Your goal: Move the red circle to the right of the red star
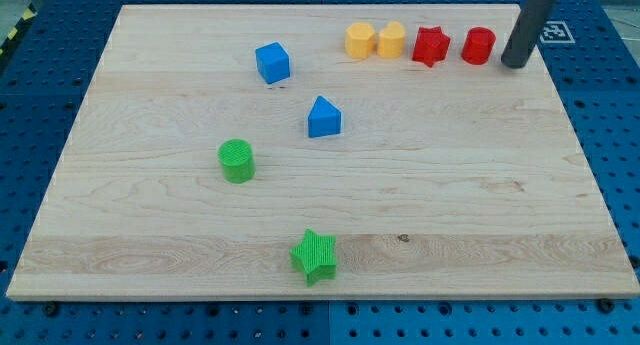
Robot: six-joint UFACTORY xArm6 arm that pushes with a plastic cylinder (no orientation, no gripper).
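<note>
The red circle (478, 46) stands near the view's top right, just right of the red star (430, 46), with a small gap between them. My tip (514, 63) rests on the board just right of the red circle, a small gap apart from it. The dark rod rises from the tip up and to the right, out of the view's top edge.
Two yellow blocks (360, 40) (391, 39) stand side by side left of the red star. A blue cube (272, 62) and a blue triangular block (324, 117) lie mid-board. A green circle (237, 161) and a green star (314, 256) lie lower down. The wooden board (480, 225) ends close to my tip on the right.
</note>
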